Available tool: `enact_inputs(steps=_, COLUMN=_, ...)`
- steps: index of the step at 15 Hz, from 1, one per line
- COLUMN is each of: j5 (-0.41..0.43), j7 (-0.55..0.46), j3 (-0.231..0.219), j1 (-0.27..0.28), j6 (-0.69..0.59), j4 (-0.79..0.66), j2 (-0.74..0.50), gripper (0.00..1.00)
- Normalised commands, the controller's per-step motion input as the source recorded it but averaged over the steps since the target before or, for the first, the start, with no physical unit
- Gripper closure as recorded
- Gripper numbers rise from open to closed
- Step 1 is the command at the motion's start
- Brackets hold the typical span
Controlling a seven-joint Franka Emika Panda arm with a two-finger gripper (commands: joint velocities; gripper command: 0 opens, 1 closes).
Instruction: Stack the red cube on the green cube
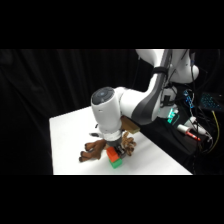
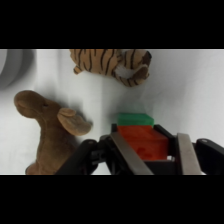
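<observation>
The red cube (image 2: 145, 142) sits between my gripper's (image 2: 156, 156) two fingers, which are shut on its sides. Directly beneath it and peeking out past its far edge is the green cube (image 2: 134, 119). From the side, the red cube (image 1: 113, 154) rests on top of the green cube (image 1: 116, 162) near the table's front edge. The gripper (image 1: 115, 150) comes straight down onto the pair, and most of the red cube shows in front of it.
A brown plush animal (image 2: 47, 130) lies close to the left of the cubes. A striped tiger toy (image 2: 112, 62) lies just beyond them. A grey bowl (image 2: 12, 67) shows at the wrist view's left edge. The white table (image 1: 70, 132) stretches away to the back left.
</observation>
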Motion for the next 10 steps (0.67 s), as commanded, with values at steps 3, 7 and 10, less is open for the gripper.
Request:
enact_inputs(steps=3, j5=-0.047, j7=0.11, j3=-0.05, j1=0.034, j6=0.03, j4=0.12, j2=0.08, gripper=0.67)
enact_inputs(steps=7, j5=-0.015, j7=0.07, j3=-0.019, j1=0.023, j6=0.0, j4=0.1, j2=0.05, gripper=0.1)
enact_inputs(steps=10, j5=0.007, j7=0.05, j3=-0.001, j1=0.019, j6=-0.04, j4=0.06, j2=0.03, gripper=0.0)
